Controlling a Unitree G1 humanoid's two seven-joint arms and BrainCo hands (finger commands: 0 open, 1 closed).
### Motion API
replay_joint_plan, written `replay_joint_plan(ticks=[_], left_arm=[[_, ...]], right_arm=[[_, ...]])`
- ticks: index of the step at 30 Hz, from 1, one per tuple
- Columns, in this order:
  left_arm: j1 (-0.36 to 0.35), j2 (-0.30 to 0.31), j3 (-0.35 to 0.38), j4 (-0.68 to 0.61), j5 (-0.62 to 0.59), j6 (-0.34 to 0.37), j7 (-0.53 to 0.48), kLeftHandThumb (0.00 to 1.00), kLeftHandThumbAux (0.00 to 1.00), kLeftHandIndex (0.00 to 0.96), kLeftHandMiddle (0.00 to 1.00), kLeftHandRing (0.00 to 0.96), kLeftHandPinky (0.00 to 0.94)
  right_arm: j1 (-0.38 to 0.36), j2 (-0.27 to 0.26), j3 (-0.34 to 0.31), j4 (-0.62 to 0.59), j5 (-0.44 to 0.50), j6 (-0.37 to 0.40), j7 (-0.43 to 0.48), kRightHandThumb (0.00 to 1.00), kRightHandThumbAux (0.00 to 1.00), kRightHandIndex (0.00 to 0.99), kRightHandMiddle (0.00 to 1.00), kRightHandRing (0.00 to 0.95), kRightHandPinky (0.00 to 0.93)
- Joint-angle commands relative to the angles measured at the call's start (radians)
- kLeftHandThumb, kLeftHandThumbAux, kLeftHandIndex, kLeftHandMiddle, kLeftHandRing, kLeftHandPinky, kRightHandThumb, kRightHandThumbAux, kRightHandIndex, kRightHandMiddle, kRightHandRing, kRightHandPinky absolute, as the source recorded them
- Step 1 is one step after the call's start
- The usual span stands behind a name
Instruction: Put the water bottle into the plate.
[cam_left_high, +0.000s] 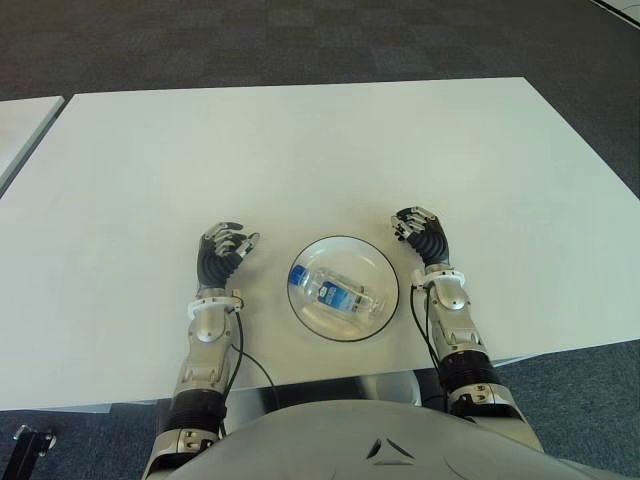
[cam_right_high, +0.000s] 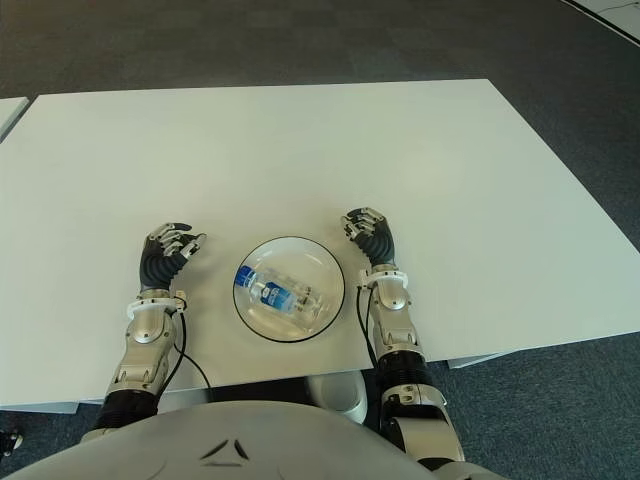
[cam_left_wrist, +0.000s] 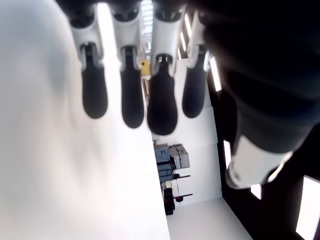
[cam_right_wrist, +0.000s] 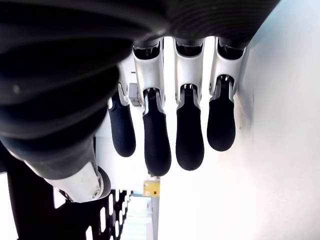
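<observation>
The water bottle already lies on its side inside the plate, near the front edge of the table and directly ahead of the robot's torso. You can see its long axis running diagonally across the dish, one end towards the robot's left and away from the body, the other towards its right and closer in. Which end carries the cap is too small to tell.

Your two hands flank the plate, one on each side, and neither touches it or the bottle. The left hand shows just to the left of the plate, the right hand just to the right and a little farther from the body. Both wrist views show the fingers of the left and the fingers of the right hanging loosely, slightly bent, with nothing between them and only bare white table beneath.

As for which hand is nearer, the gap looks much the same on both sides. The right may be marginally closer to the rim, but not by enough to matter.

Judging from how things lie, the placement looks done: the bottle sits wholly within the rim, so you likely need no further reach.
</observation>
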Motion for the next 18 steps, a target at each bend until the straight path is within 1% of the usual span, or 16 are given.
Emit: replay_joint_plan(ticks=[1, 4, 9, 18], left_arm=[[-0.002, 0.006, -0.013, 0.001, -0.011, 0.022, -0.031, 0.701, 0.718, 0.432, 0.697, 0.685, 0.662], [-0.003, 0.003, -0.012, -0.001, -0.012, 0.037, -0.033, 0.701, 0.718, 0.432, 0.698, 0.687, 0.667], [-0.009, 0.003, -0.015, 0.012, -0.01, 0.037, -0.03, 0.702, 0.718, 0.432, 0.694, 0.684, 0.663], [-0.013, 0.001, -0.017, 0.013, -0.014, 0.059, -0.028, 0.703, 0.717, 0.432, 0.676, 0.665, 0.628]], right_arm=[[0.02, 0.007, 0.002, 0.009, 0.009, 0.031, 0.005, 0.706, 0.73, 0.432, 0.587, 0.597, 0.609], [0.022, 0.008, 0.002, 0.005, 0.01, 0.037, 0.006, 0.706, 0.73, 0.432, 0.589, 0.602, 0.614], [0.023, 0.011, 0.001, 0.001, 0.012, 0.04, 0.006, 0.707, 0.73, 0.432, 0.591, 0.607, 0.616], [0.023, 0.011, 0.001, -0.001, 0.014, 0.046, 0.008, 0.707, 0.73, 0.432, 0.589, 0.602, 0.607]])
